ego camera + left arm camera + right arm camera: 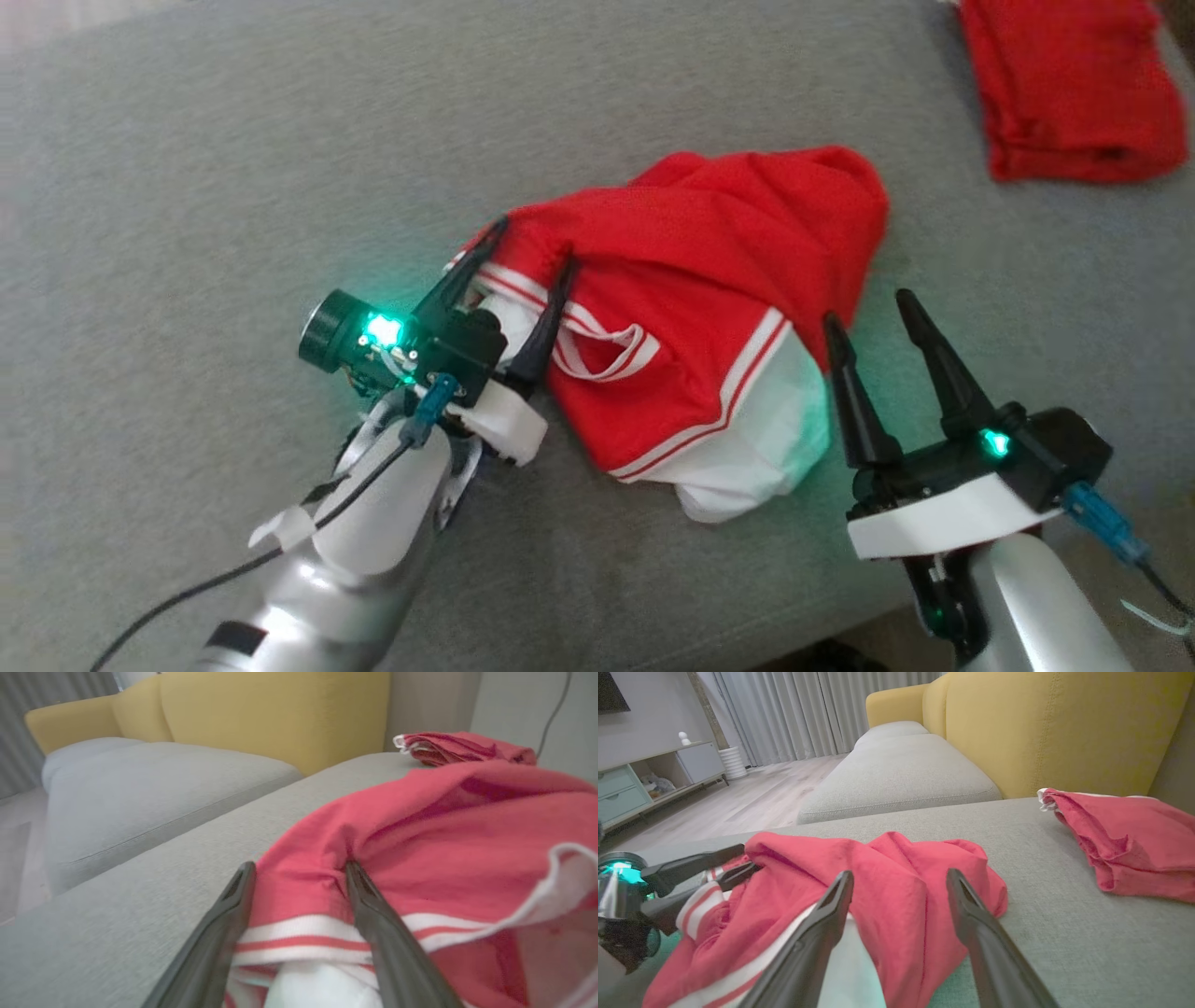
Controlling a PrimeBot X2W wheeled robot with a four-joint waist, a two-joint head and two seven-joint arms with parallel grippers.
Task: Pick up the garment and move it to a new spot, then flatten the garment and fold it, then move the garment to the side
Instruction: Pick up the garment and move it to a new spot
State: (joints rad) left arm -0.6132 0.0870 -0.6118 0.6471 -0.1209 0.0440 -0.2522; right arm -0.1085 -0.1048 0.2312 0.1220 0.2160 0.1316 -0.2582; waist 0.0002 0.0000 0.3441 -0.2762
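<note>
In the middle of the head view, on the grey sofa seat, the red garment lies in a rumpled heap. Its striped trim and a white panel are turned toward the bottom of the frame, and it is nowhere near flat. The left end effector sits at the heap's left edge with its two dark fingers spread wide. A fold of red cloth and the striped band lie between them, and one finger presses a crease into the fabric, yet nothing is pinched, so it holds nothing. The right end effector stands at the lower right, likewise wide open and empty, its tips just beside the white panel; whether they brush it I cannot tell. A second red garment, folded by the look of it, rests in the upper right corner, well apart, in front of the yellow backrest. I'd say the flattening is the step in hand, and the risks sit there. If the left fingers close where they are, they would likely take several bunched layers at once, so a pull would drag a lump rather than open it out. The loose loop of trim could snag on a finger. The seat's edge runs close along the lower right, so a tug that way might slide the cloth off the sofa.
</note>
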